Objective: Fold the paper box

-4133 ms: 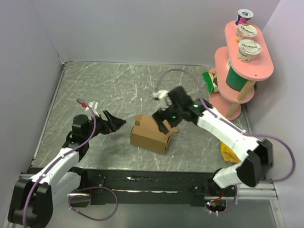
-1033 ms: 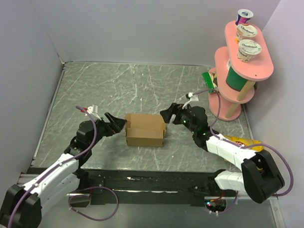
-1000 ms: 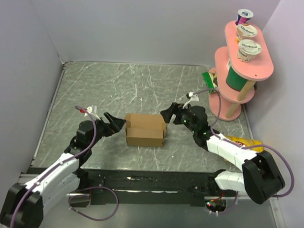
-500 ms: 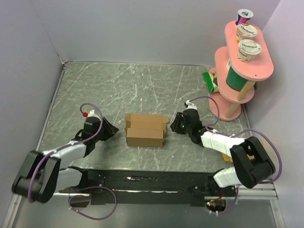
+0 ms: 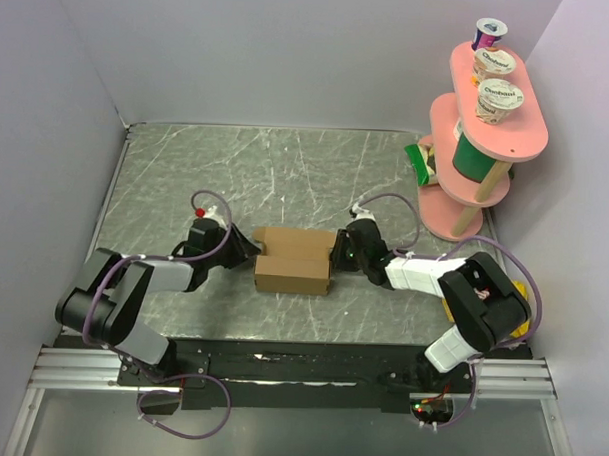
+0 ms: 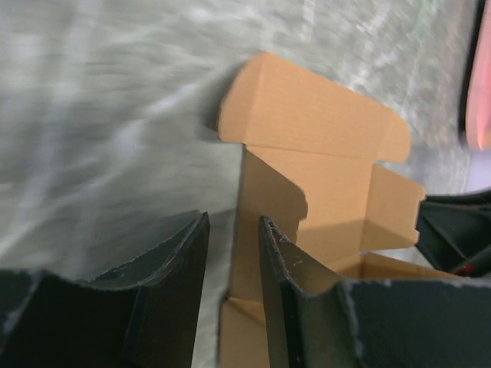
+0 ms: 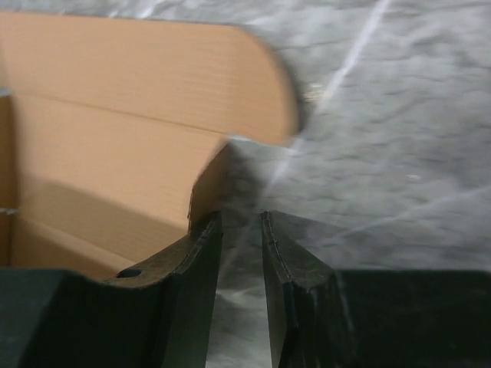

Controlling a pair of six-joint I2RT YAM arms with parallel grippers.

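The paper box (image 5: 293, 260) is plain brown cardboard and stands in the middle of the grey table with its top open and its rear lid flap (image 6: 314, 115) lying back. My left gripper (image 5: 246, 250) is low at the box's left end. In the left wrist view its jaws (image 6: 232, 220) stand narrowly apart astride the left side wall (image 6: 268, 195), with table showing beside the outer finger. My right gripper (image 5: 341, 251) is at the right end. Its narrowed jaws (image 7: 241, 216) hold only table between them, just outside the box's right wall (image 7: 115, 184).
A pink three-tier stand (image 5: 485, 124) with yogurt cups (image 5: 499, 100) rises at the back right, a green packet (image 5: 421, 162) at its foot. A yellow bag (image 5: 523, 296) lies behind the right arm's base. Grey walls close in the left, rear and right sides.
Both arms have dropped low and moved in against the box's two ends. Both pairs of jaws have gone from wide open to a narrow gap. The box has turned square to the table's front edge.
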